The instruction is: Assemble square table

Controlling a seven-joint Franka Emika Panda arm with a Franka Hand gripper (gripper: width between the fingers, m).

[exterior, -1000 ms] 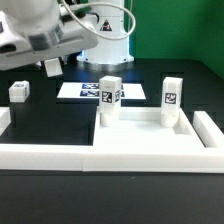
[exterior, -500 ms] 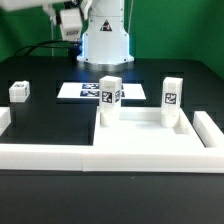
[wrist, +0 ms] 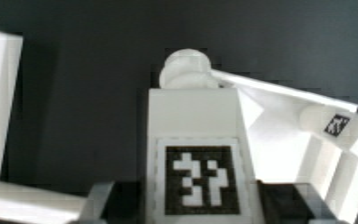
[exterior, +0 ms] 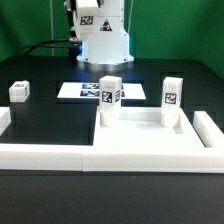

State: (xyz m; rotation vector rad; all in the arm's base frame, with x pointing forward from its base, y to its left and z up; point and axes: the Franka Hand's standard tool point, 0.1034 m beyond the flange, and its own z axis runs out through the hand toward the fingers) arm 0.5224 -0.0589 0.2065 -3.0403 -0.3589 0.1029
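The gripper [wrist: 194, 203] is clamped on a leg [wrist: 197, 140]; it should descend vertical, tip squarely over the top's [exterior: 135, 130] free six-o'clock corner, then twist.

text: none readable | coded tags only: standing legs [exterior: 109, 98] [exterior: 172, 102], marker board [exterior: 75, 90], wrist-view leg [wrist: 197, 150]

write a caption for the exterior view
Square table top with two upright legs, a loose leg on the exterior view's left, tool holding a fourth leg high behind
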